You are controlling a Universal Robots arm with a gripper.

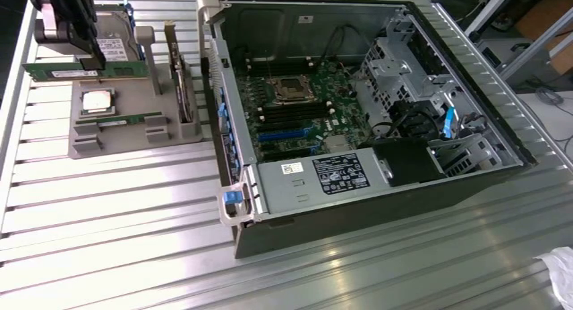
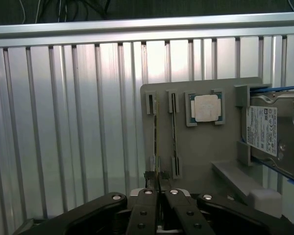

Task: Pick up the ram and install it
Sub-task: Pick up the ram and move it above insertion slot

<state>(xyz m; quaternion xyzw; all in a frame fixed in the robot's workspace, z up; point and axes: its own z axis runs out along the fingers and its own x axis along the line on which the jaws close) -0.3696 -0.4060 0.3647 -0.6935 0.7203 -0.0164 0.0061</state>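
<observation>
you have the gripper jaws clamped on the ram, pinching the green stick by its upper edge. the ram hangs level above the gray tray, over the end opposite the hard drive. a second green stick sits in a slot of the tray, just beside the square processor. the open computer case stands just beside the tray.

Upper left of the exterior view, a tray holds ram, processor, hard drive; computer case just to its right.
</observation>
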